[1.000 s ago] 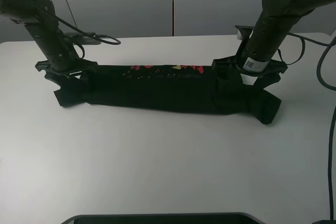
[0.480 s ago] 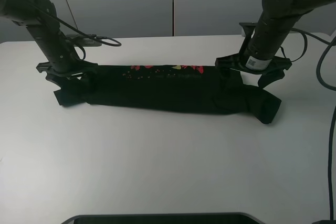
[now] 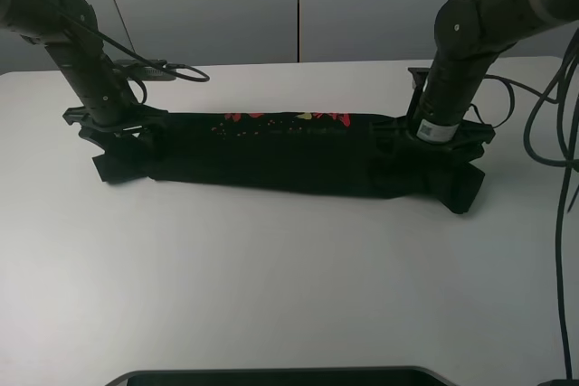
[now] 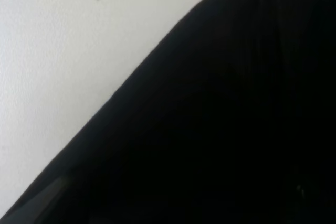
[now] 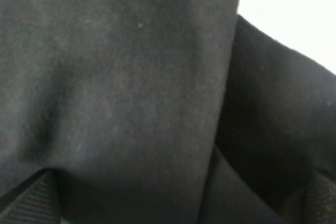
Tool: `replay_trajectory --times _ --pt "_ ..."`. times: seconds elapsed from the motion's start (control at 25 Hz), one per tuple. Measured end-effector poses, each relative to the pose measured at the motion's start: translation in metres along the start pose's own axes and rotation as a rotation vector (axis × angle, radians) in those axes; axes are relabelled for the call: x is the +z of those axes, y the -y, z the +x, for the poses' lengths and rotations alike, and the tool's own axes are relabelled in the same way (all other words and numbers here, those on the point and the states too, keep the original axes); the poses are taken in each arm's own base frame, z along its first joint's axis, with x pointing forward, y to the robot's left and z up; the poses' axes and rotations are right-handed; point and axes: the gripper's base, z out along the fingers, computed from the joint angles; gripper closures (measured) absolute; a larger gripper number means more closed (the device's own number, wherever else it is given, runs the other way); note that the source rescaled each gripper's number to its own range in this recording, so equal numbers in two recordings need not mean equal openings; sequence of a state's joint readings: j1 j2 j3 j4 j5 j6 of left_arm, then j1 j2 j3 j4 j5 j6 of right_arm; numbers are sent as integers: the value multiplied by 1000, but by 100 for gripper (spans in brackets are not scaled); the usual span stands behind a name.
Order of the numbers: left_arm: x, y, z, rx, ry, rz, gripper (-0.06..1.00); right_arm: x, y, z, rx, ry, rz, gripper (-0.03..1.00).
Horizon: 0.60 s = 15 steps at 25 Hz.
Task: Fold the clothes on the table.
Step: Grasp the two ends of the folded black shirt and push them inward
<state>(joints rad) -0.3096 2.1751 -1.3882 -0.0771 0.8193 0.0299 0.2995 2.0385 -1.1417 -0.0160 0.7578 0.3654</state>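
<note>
Jaws sit at both ends of the T-shirt point(image 3: 271, 155).

Grey wall panels point(image 3: 199, 6) flank a dark seam point(image 3: 298, 24); a dark slab point(image 3: 271, 376), perhaps a screen, lies nearest.

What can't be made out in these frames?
Left gripper: open, but hard to make out. It is black on the black shirt in the high view, and cloth fills its wrist view.
Right gripper: the same, in both its views.
Print: only a strip shows at the fold, so the characters are unreadable.
Neck label: not visible in any view.
Dark object: cut off by the high view's bottom edge.
</note>
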Motion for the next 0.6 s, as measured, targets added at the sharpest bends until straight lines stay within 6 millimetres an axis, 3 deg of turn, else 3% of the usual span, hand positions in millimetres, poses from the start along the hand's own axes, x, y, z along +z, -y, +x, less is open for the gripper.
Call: replay_trajectory --times 0.32,0.44,0.6 --pt "0 0 0 13 -3 0 -1 8 0 -1 1 -18 7 -1" --pt "0 0 0 16 -4 0 -1 8 -1 -1 -11 -18 2 26" --pt "0 0 1 18 -6 0 -1 8 -3 -1 5 -20 -23 82"
